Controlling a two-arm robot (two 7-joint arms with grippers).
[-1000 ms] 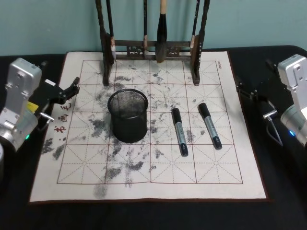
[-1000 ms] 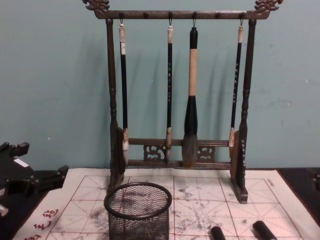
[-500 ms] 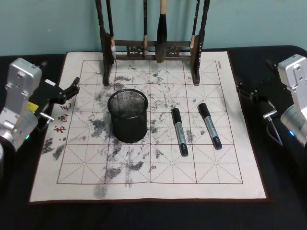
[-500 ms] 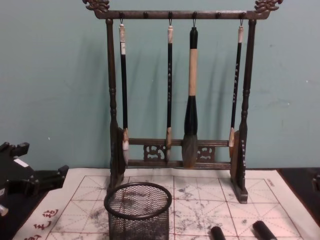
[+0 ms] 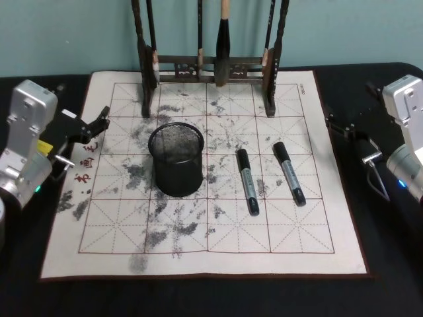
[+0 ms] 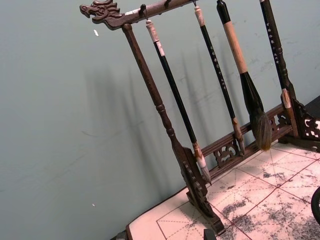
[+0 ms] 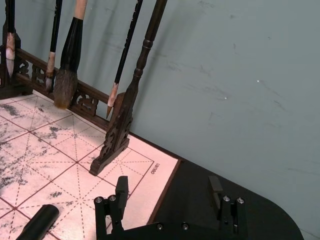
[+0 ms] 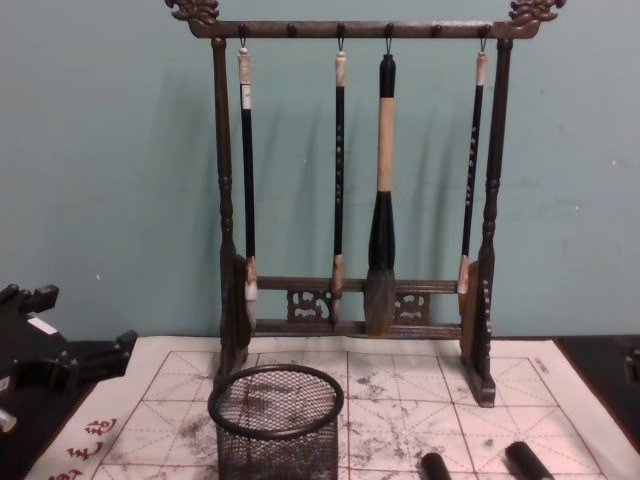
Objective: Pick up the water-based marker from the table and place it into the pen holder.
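Observation:
Two black water-based markers lie on the ink-stained practice mat, one [image 5: 248,181] nearer the middle and one [image 5: 289,172] to its right; their capped ends [image 8: 435,466] [image 8: 527,460] show low in the chest view. The pen holder [image 5: 176,159], a round black wire-mesh cup, stands upright left of them with nothing in it. My left gripper [image 5: 100,121] hovers open at the mat's left edge, apart from the cup. Off the mat's right edge, my right gripper [image 5: 338,125] is open too, its fingers [image 7: 121,187] spread over the black table, with a marker end [image 7: 37,222] nearby.
A tall dark wooden brush rack [image 5: 211,66] with several hanging brushes stands at the mat's far edge, in front of a teal wall. The gridded mat [image 5: 198,254] covers most of the black table [image 5: 390,264].

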